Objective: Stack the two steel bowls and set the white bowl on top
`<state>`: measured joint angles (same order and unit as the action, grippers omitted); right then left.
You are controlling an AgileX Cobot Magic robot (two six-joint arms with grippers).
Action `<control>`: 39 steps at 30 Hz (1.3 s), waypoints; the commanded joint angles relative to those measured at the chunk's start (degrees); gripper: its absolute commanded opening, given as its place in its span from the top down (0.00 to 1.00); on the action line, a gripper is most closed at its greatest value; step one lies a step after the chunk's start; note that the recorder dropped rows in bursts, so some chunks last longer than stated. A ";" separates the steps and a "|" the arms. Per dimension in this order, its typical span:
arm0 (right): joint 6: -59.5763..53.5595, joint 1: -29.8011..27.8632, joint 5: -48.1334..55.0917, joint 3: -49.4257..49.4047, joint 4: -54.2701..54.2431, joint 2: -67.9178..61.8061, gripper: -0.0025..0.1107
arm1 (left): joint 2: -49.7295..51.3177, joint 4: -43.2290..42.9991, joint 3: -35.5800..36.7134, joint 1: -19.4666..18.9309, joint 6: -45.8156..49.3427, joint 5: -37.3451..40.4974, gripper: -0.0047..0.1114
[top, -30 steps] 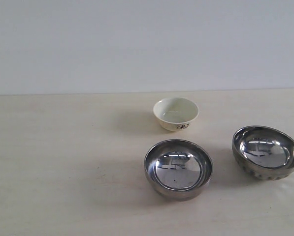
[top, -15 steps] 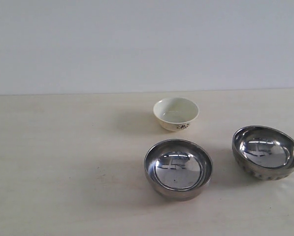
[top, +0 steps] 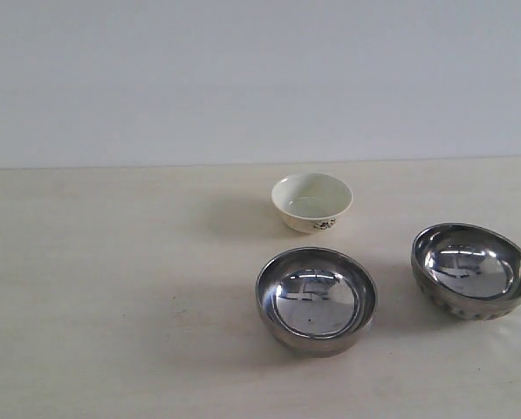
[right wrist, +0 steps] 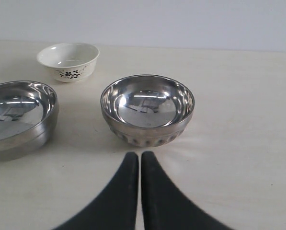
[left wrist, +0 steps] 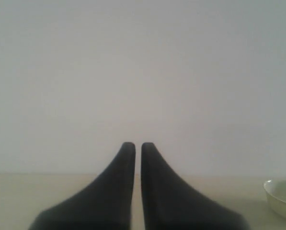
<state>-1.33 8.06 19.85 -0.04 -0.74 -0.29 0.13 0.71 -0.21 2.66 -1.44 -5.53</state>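
Note:
Two steel bowls stand apart on the table: one near the middle front, the other at the right. The white bowl with its dark floral pattern sits behind the middle one. No arm shows in the exterior view. In the right wrist view my right gripper is shut and empty, just short of the right steel bowl; the other steel bowl lies to the left and the white bowl behind to the left. My left gripper is shut and empty, with only the white bowl's rim at the frame edge.
The pale wooden table runs back to a plain white wall. Nothing else stands on it; the whole left half holds no objects.

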 commanded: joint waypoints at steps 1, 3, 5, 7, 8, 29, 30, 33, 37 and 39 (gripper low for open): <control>-0.09 -0.07 -0.51 0.04 0.00 0.29 0.98 | -0.13 -0.10 0.21 -0.19 0.17 1.76 0.92; -0.09 -0.07 -0.51 0.04 0.00 0.29 0.98 | -0.13 -0.10 0.21 -0.19 0.17 7.49 0.92; -0.09 -0.07 -0.51 0.04 0.00 0.29 0.98 | -0.13 -0.10 0.21 -0.09 0.17 13.47 0.92; -0.09 -0.07 -0.51 0.04 0.00 0.29 0.98 | -0.13 -0.10 0.21 -0.09 0.17 17.11 0.92; -0.09 -0.07 -0.51 0.04 0.00 0.29 0.98 | -0.13 -0.10 0.21 -0.09 0.17 18.47 0.92; -0.09 -0.07 -0.51 0.04 0.00 0.29 0.98 | -0.13 -0.10 0.21 -0.09 0.27 22.04 0.92; -0.09 -0.07 -0.51 0.04 0.00 0.29 0.98 | -0.13 -0.10 0.21 -0.09 0.25 22.04 0.92; -0.09 -0.07 -0.51 0.04 0.00 0.29 0.98 | -0.13 -0.10 0.21 -0.09 0.25 22.14 0.92; -0.09 -0.07 -0.51 0.04 0.00 0.29 0.98 | -0.13 -0.10 0.21 -0.09 0.25 22.14 0.92; -0.09 -0.07 -0.51 0.04 0.00 0.29 0.98 | -0.13 -0.10 0.21 -0.09 0.25 22.14 0.92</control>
<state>-1.33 8.06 19.85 -0.04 -0.74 -0.29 0.13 0.71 -0.21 2.66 -1.44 16.45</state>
